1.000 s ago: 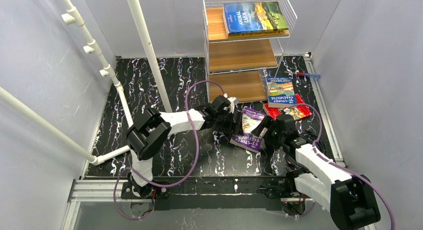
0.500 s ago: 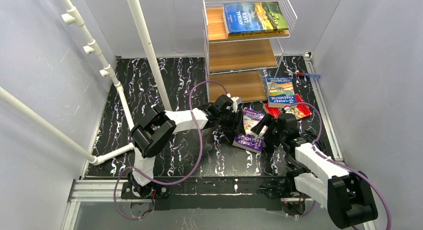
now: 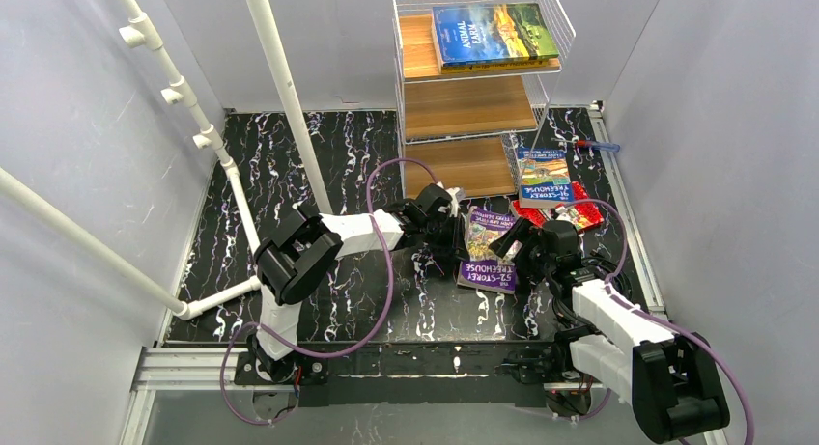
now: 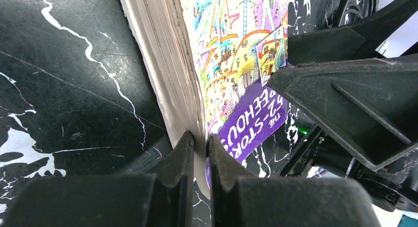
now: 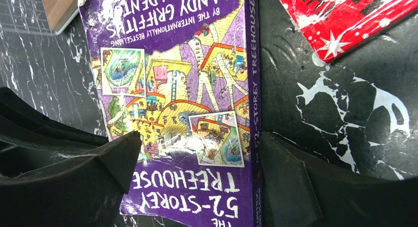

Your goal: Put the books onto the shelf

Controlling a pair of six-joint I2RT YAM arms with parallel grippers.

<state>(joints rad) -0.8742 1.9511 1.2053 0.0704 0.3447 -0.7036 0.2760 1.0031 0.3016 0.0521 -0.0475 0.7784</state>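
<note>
A purple "52-Storey Treehouse" book lies on the black marbled table between both arms. My left gripper is shut on its left page edge; in the left wrist view the left gripper pinches the cover and a few pages. My right gripper is open. In the right wrist view the right gripper straddles the purple book near its title end. The shelf stands behind, with "Animal Farm" on its top tier. A blue book rests on a red book.
White poles slant across the left side. A small blue and red pen-like item lies by the right table edge. The red book's corner and a shelf board corner appear in the right wrist view.
My left gripper has shut on the purple book's page edge. The book has turned slightly and shifted right. The right gripper has opened a little wider beside it.
</note>
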